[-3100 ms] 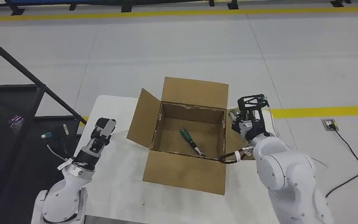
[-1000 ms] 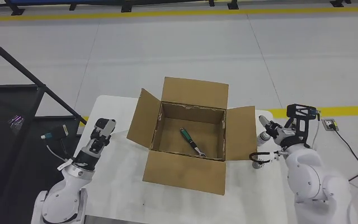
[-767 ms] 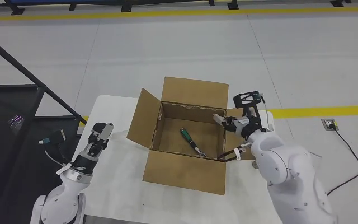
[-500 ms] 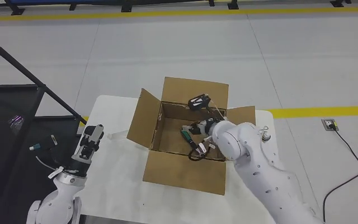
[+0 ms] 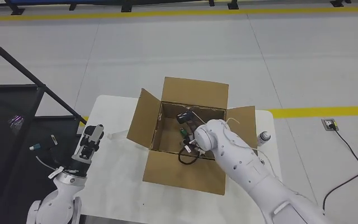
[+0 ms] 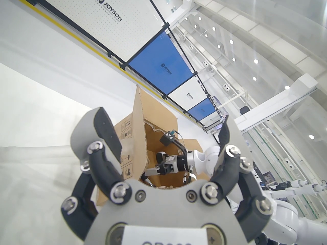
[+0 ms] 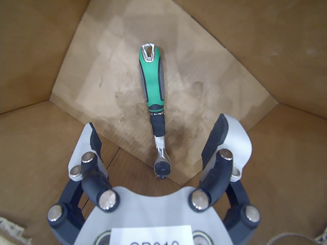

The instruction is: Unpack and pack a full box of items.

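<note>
An open cardboard box (image 5: 184, 171) stands mid-table with its flaps spread. On its floor lies a ratchet wrench (image 7: 152, 77) with a green and grey handle and a chrome head. My right gripper (image 7: 156, 131) hangs open inside the box just above the wrench's head end, a finger on either side, touching nothing. From above, the right wrist (image 5: 187, 124) covers most of the wrench. My left gripper (image 6: 163, 126) is open and holds nothing. It sits at the table's left edge (image 5: 92, 135), pointed toward the box (image 6: 132, 138).
A small silver can (image 5: 264, 137) stands on the white table (image 5: 117, 185) just right of the box's right flap. The box walls (image 7: 38, 39) close in around the right gripper. A black frame and cables lie off the table's left side.
The right arm swung from the table's right side, where the can now stands, over the flap and down into the box. The left arm drew back slightly toward the table's left edge.
</note>
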You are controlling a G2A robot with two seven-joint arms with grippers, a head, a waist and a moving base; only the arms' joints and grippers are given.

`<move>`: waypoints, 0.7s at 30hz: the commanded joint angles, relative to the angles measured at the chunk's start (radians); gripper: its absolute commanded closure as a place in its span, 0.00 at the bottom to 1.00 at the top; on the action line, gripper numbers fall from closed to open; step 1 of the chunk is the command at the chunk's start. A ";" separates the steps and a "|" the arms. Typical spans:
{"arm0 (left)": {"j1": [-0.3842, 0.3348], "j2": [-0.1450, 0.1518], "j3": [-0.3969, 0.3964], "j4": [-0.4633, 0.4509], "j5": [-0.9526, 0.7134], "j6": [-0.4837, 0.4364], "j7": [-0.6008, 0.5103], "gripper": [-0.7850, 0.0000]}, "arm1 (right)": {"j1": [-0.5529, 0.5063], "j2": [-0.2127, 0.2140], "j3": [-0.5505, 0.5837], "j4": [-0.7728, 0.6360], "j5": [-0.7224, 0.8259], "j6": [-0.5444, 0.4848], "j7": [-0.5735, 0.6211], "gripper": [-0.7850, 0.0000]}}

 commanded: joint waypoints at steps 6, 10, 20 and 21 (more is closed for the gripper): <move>0.000 0.000 0.000 0.000 0.000 0.000 0.000 0.00 | 0.035 -0.059 -0.056 0.142 0.009 -0.006 -0.014 0.02; 0.000 0.000 0.000 0.000 0.000 0.000 0.000 0.00 | 0.050 -0.086 -0.070 0.201 0.017 -0.011 -0.031 0.16; 0.000 0.000 0.000 0.000 0.000 0.000 0.000 0.00 | 0.075 -0.137 -0.087 0.309 0.021 -0.026 -0.066 0.53; 0.000 0.000 0.000 0.000 0.000 0.000 0.000 0.00 | 0.077 -0.141 -0.087 0.319 0.022 -0.028 -0.068 0.53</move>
